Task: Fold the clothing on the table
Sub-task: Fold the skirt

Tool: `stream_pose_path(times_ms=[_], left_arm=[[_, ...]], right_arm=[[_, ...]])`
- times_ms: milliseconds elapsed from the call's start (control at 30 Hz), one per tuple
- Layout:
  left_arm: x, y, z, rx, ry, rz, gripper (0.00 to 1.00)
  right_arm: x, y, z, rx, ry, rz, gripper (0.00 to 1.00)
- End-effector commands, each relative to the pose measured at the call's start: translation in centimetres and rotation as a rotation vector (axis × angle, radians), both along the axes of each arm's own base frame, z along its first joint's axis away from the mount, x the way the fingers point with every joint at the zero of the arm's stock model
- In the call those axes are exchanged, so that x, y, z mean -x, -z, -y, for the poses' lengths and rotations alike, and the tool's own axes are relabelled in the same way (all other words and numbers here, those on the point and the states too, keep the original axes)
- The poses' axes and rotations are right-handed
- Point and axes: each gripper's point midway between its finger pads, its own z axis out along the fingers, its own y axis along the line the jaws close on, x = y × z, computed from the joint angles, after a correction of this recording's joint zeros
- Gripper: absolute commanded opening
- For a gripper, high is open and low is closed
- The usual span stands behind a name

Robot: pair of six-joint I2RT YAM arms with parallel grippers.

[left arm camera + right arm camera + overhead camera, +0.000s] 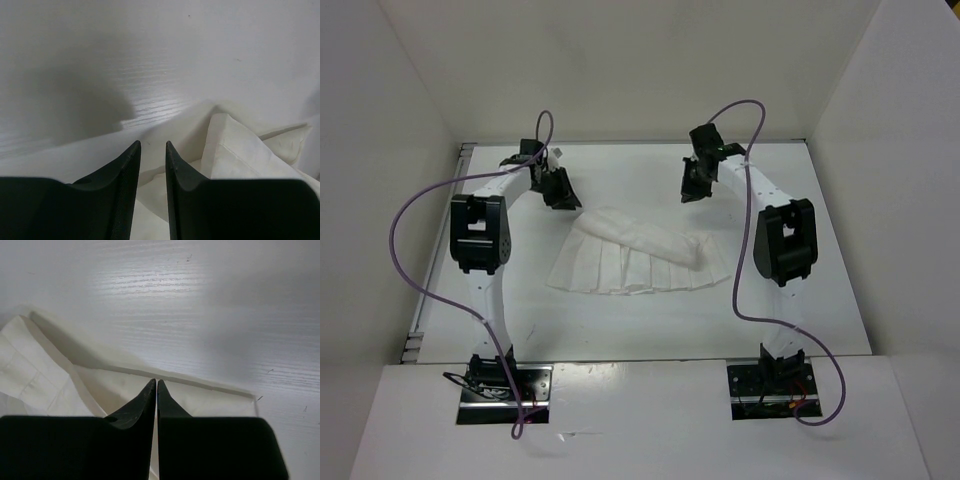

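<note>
White desk (820,320) carries the white pleated clothing (630,262) at its middle, fanned out, far edge folded over into a thick band. Left end effector (152,146) hangs by the cloth's left corner, fingers slightly apart, empty. Right end effector (156,383) is by the far edge, toward the right, fingers pressed together, gripping nothing.

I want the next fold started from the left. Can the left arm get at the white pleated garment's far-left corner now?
Probably yes. The left arm holds its jaws, slightly apart, right by that folded corner of the white pleated fabric garment; nothing lies between on the matte white table.
</note>
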Motion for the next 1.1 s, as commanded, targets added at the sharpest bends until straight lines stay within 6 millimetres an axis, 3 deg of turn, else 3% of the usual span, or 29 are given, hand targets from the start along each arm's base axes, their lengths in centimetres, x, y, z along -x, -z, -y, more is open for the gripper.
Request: stream_pose_path(times_ms=[0, 267, 367, 567, 600, 1067], left_arm=[[-0.4, -1.1, 1.5, 0.089, 0.082, 0.033, 0.33], [0.6, -0.1, 2.9, 0.155, 0.133, -0.004, 0.36], [1.4, 0.6, 2.9, 0.159, 0.125, -0.024, 0.45], [1.3, 0.0, 2.2, 0.216, 0.091, -0.014, 0.53], [0.9, -0.8, 1.9, 0.233, 0.081, 0.007, 0.53], [0.5, -2.7, 4.1, 0.420, 0.113, 0.023, 0.57]], right_arm=[[-1.2, -0.3, -1.1, 0.001, -0.020, 0.035, 0.07], [-0.9, -0.4, -1.8, -0.011, -0.028, 0.030, 0.07], [-0.7, -0.4, -2.3, -0.011, -0.037, 0.030, 0.07], [-0.4, -0.8, -3.1, -0.010, -0.063, 0.041, 0.07], [-0.4, -0.8, -3.1, -0.010, -0.064, 0.041, 0.07], [-0.2, -1.0, -5.3, 0.001, -0.112, 0.044, 0.07]])
